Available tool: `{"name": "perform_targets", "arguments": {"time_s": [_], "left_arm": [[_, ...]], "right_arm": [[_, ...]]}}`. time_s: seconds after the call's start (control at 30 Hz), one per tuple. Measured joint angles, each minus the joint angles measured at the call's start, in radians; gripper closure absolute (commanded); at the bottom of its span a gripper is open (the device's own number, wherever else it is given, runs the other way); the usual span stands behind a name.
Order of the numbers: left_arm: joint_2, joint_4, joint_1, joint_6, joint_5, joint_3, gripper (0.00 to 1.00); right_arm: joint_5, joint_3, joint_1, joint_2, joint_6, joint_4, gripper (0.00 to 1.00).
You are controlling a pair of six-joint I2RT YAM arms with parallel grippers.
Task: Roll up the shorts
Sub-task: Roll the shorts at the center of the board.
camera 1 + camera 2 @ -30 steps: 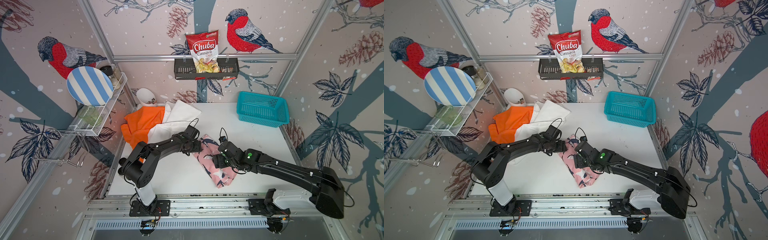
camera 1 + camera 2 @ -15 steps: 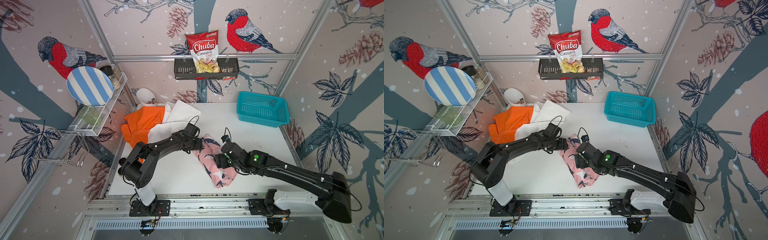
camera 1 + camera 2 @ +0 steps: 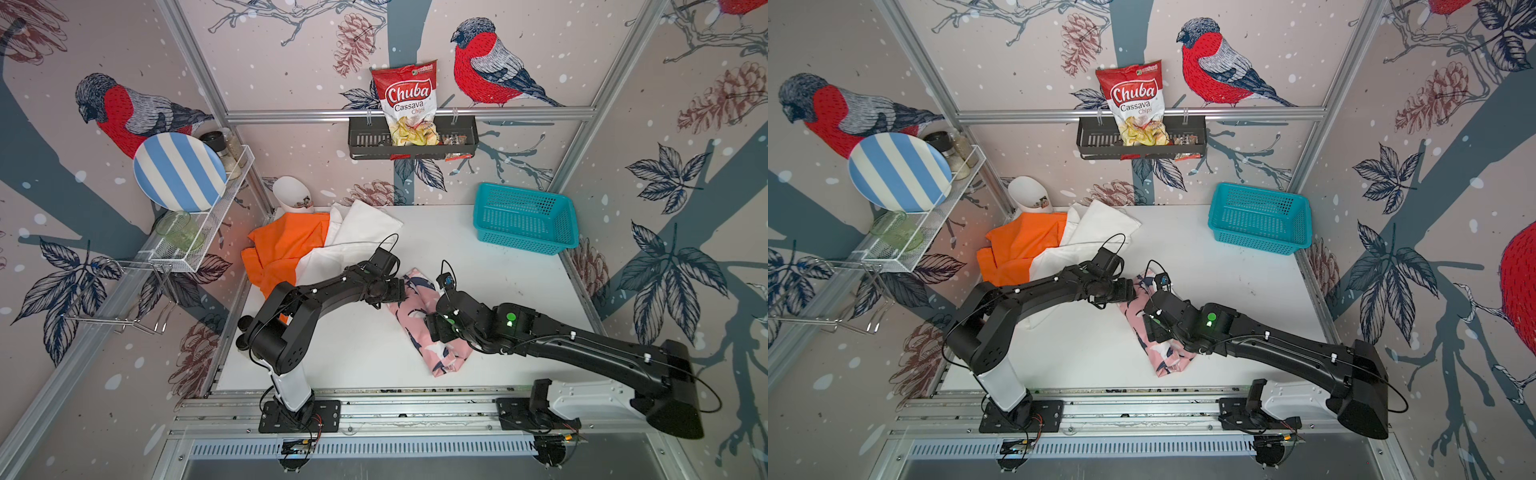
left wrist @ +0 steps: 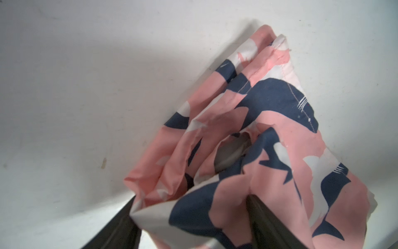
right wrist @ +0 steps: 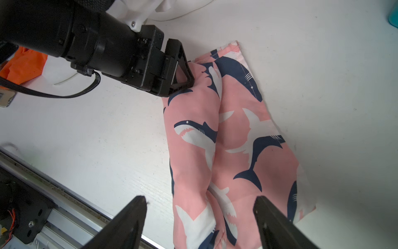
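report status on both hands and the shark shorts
Left hand open, shark shorts bunched between its fingers at far end. Right hand open, over near end. White shorts, orange shorts heaped aside, nothing blocking.

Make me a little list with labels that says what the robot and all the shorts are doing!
Pink shark shorts: mid-table, folded into a long strip
Left fingers: spread wide at the strip's far end, cloth bunched between them
Right fingers: spread wide over the strip's near end, gripping nothing
White shorts: heaped at the back left
Orange shorts: touching the white ones, nearer the left wall
Teal basket: back right of the table
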Motion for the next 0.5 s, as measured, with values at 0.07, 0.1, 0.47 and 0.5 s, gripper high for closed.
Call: {"name": "perform_targets", "arguments": {"time_s": [0.07,0.1,0.47,0.5], "left_arm": [[0.000,0.005,0.000,0.000,0.008,0.000,0.23],[0.000,0.005,0.000,0.000,0.010,0.000,0.23],[-0.037,0.019,0.000,-0.003,0.012,-0.032,0.23],[-0.044,0.020,0.000,-0.003,0.013,-0.040,0.23]], "right_arm": [[0.009,0.007,0.012,0.013,0.000,-0.006,0.16],[0.015,0.010,0.018,0.016,0.000,-0.010,0.16],[0.081,0.016,0.076,0.031,0.010,-0.026,0.16],[0.086,0.014,0.077,0.032,0.010,-0.029,0.16]]}}
